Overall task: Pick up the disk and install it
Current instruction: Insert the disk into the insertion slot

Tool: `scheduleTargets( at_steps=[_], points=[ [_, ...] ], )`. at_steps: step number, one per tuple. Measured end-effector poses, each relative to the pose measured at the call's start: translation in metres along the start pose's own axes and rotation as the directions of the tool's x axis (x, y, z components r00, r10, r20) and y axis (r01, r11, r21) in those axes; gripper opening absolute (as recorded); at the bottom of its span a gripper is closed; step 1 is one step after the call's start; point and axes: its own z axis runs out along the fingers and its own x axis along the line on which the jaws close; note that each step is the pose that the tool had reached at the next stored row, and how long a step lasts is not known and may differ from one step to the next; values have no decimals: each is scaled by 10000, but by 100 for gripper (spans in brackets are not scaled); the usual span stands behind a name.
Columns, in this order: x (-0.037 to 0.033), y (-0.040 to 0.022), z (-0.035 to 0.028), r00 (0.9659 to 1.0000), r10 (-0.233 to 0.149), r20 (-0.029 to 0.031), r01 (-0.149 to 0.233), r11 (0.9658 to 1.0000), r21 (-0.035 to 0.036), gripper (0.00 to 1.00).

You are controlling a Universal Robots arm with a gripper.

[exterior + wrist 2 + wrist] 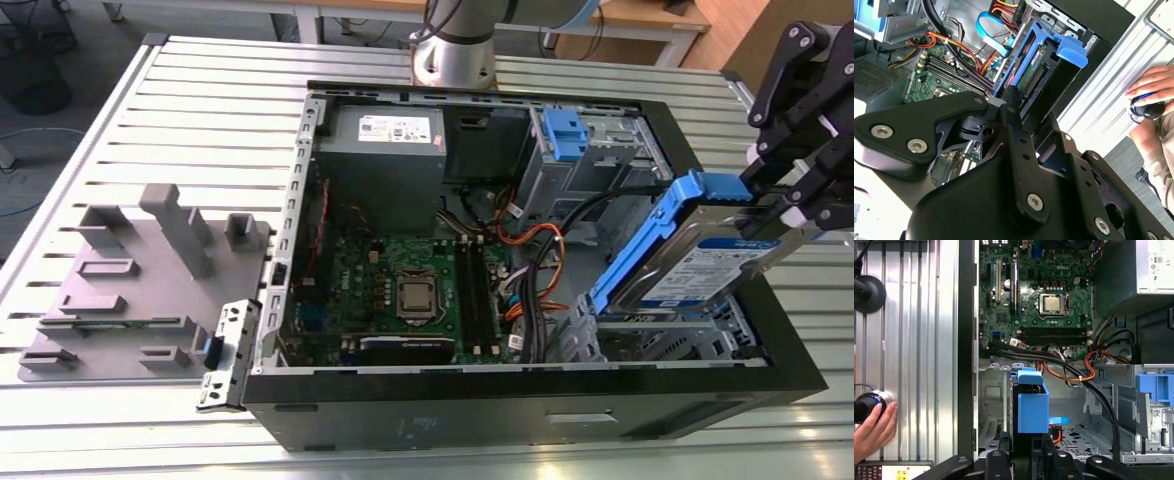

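Jaws pinching the disk edgewise.
You hold it tilted over the case corner, likely lining it up to slot in.

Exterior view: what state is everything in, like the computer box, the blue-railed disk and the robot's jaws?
computer case, lying on its side, open on top.
disk, tilted, lower end dipping into the case, not seated.
gripper, jaws shut on the disk's blue handle end.
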Motion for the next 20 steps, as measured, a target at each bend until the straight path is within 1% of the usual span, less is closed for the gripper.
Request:
scheduleTargets(
  at_steps=[8, 11, 20],
  points=[
    [0, 8, 12, 10000, 0, 2, 0, 10000, 1, 35],
    [2, 6, 55, 10000, 0, 0, 0, 10000, 1, 35],
    [8, 1, 218, 10000, 0, 1, 0, 10000, 1, 35]
  ],
)
